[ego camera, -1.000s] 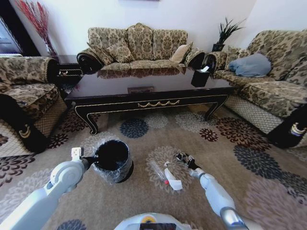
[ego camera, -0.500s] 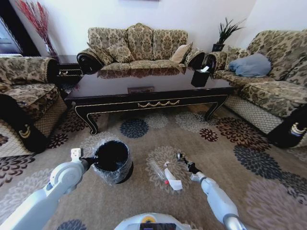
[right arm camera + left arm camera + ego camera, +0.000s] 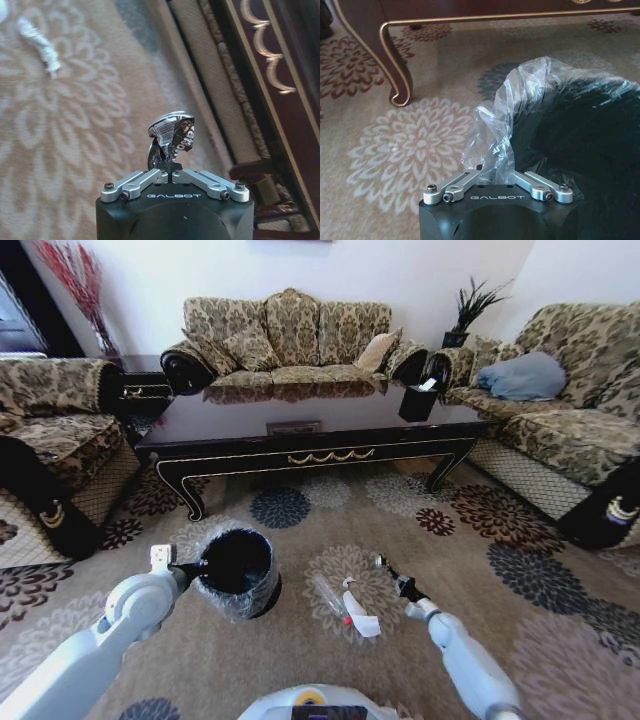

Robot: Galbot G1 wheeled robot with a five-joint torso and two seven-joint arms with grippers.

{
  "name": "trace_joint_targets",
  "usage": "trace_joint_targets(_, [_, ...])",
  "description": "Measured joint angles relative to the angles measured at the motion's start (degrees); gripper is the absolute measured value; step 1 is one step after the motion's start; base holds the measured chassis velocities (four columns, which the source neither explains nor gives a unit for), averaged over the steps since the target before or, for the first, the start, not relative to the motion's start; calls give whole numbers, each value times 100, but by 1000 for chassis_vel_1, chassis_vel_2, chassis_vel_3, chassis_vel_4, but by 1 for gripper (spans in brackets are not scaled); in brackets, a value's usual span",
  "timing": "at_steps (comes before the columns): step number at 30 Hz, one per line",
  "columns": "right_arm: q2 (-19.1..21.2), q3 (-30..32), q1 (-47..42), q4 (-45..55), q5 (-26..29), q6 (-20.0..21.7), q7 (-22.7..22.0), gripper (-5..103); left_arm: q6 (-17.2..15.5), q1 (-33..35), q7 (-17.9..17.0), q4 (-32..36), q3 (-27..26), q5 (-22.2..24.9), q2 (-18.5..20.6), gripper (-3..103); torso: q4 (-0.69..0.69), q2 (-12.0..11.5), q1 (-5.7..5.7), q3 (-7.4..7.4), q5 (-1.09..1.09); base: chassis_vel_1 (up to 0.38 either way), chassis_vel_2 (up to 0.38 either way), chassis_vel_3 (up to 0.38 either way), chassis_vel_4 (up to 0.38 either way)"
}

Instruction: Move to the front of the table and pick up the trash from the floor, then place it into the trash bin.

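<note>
The black trash bin (image 3: 262, 592) with its crinkly clear bag stands on the flowered floor (image 3: 300, 660) left of centre. My left gripper (image 3: 192, 568) is shut on the bag at the trash bin's (image 3: 570, 130) rim, its grip (image 3: 492, 172) wrapped in plastic. Right of the bin lies trash: a clear bottle with a red cap (image 3: 330, 598) and crumpled white paper (image 3: 360, 618). Beside them, my right gripper (image 3: 381, 563) hangs just above the carpet. It (image 3: 170, 167) is shut on a crumpled dark-and-silver scrap (image 3: 172, 136). The table (image 3: 300, 425) stands beyond.
Patterned sofas ring the table on three sides. A black square tissue box (image 3: 417, 400) sits on the table's right end. The table's curved leg (image 3: 395, 65) is close to the bin. White paper (image 3: 39, 42) lies on the carpet to the left of the right gripper.
My right arm has risen slightly, and its gripper has shut on the scrap. The left arm and the bin have barely shifted.
</note>
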State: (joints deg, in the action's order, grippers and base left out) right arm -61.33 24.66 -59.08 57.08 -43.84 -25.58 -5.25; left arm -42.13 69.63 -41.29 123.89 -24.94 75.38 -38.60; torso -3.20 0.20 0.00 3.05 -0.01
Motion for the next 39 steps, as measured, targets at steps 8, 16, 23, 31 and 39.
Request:
trace_joint_targets(8, [483, 23, -659, 1233, 1051, -33, 168, 0, -3, -360, 123, -111, 989, -227, 126, 3, 2, 0, 0, 0, 1, 0, 0, 0, 0])
trace_joint_targets(16, [725, 47, -1088, 2278, 1703, -58, 105, 0, -3, -886, 294, -80, 1781, -441, 160, 3, 5, 0, 0, 0, 2, 0, 0, 0, 0])
trace_joint_targets(23, [936, 230, -1716, 3284, 2145, 88, 186, 0, -3, -1870, 258, -302, 2657, -385, -75, 3, 1, 0, 0, 0, 0, 0, 0, 0, 0])
trace_joint_targets(31, [1133, 448, -2335, 4643, 2603, 388, 261, 0, -2, -2801, 69, -708, 3472, -191, -443, 3, 4, 0, 0, 0, 1, 0, 0, 0, 0])
trace_joint_targets(39, [1259, 503, -2694, 5723, 2850, 660, 263, 0, -1, -3681, -220, -1095, 4486, 17, -1222, 3, 2, 0, -1, 0, 2, 0, 0, 0, 0])
